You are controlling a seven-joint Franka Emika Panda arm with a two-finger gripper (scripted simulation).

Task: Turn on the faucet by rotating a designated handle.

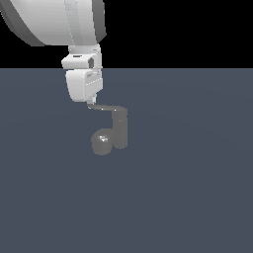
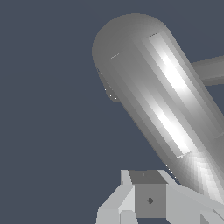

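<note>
The faucet (image 1: 120, 129) is a small dull grey upright post standing on the grey floor. A short rounded spout (image 1: 102, 142) with a shiny highlight sits low on the side toward the exterior view's left. The thin handle (image 1: 106, 107) projects from the post's top toward the exterior view's left. My gripper (image 1: 91, 105) hangs below the white hand, with its narrow tip touching the handle's free end. The fingers look closed together and hold nothing. In the wrist view the gripper (image 2: 148, 192) is at the edge. A large, shiny, round-ended grey faucet part (image 2: 162, 100) runs diagonally beside it.
The flat blue-grey floor (image 1: 188, 197) spreads all around the faucet. The big white arm link (image 1: 54, 20) fills the upper part of the exterior view's left. A second grey bar (image 2: 210, 70) shows behind the large part in the wrist view.
</note>
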